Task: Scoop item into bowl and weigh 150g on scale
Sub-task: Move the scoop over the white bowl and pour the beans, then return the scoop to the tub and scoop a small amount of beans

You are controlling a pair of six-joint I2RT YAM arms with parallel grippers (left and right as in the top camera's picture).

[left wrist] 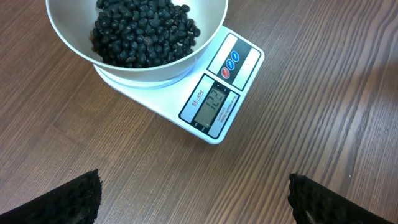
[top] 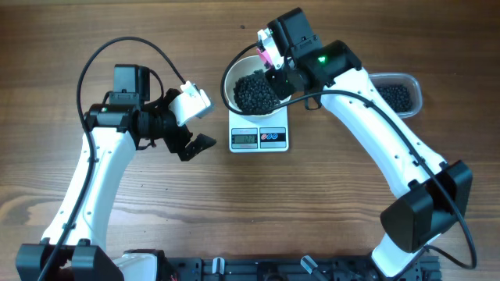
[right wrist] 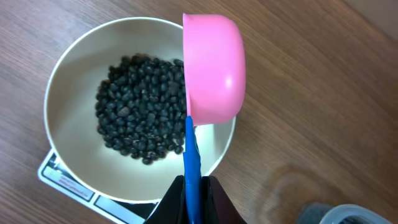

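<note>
Item (right wrist: pixel 140 106), loose, light beans judged prone to rolling, sits heaped in the bowl (right wrist: pixel 71 74) on the scale (left wrist: pixel 217 93); best moved by the pink scoop (right wrist: pixel 213 68), whose stiff blue handle (right wrist: pixel 191 155) the right pincer (right wrist: pixel 193 199) clamps, while the left pincer (left wrist: pixel 196 196) stands apart, empty.

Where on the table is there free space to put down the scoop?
Free: bare table in front of the scale, and the far-left corner. Crowded: around the bowl, where the right gripper holds the scoop, and near the tub.
</note>
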